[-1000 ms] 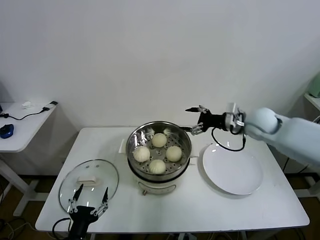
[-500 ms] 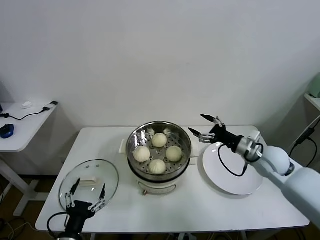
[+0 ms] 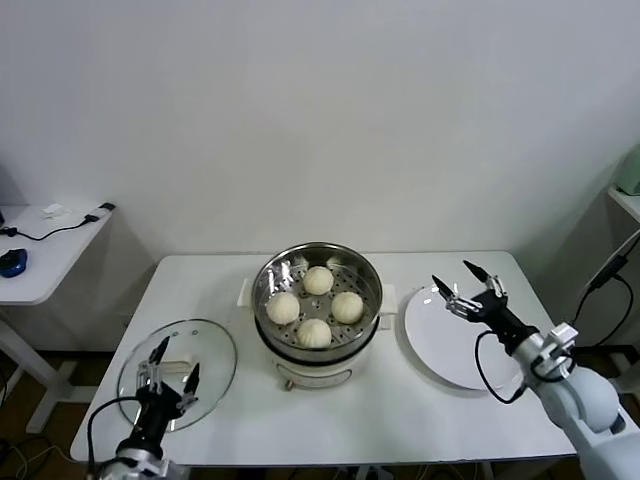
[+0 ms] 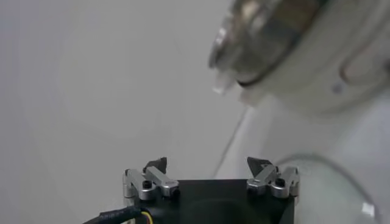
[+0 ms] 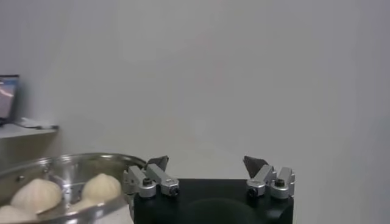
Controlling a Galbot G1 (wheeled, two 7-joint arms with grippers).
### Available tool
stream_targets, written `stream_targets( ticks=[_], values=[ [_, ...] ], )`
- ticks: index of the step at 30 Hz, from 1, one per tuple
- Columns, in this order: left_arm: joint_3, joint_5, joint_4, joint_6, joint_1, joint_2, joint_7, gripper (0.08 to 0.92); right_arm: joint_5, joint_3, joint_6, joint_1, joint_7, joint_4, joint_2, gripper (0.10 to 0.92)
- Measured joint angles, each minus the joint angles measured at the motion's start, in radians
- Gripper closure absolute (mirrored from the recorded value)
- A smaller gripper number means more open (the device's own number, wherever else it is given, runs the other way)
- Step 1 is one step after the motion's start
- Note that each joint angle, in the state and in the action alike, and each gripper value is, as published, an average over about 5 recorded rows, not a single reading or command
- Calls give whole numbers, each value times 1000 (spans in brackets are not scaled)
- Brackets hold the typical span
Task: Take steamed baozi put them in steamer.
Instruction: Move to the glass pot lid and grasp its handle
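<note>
Steamer [image 3: 318, 310] holding four baozi [image 3: 315, 307] sits mid white tabletop [image 3: 400, 410] before a plain wall; left pincer [image 3: 167, 366] and right pincer [image 3: 467, 287] gape empty.

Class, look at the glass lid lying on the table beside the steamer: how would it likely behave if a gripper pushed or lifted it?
The glass lid is clear glass, so probably fragile and fairly heavy for its thinness. It lies flat and wide on the table, so a push would likely slide it, not tip it. Its smooth dome looks slippery; the white handle seems the safest hold.
</note>
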Motion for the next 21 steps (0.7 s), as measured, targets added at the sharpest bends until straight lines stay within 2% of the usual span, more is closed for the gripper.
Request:
stream_targets(
  ticks=[9,21],
  values=[
    [-9,318,144,27,-89,21,-7,177,-65,88,2,-86,10,-5,88,203],
    [-3,456,325,41,-212,25,-75,177,-117,132,8,-128,20,-15,138,203]
  ],
)
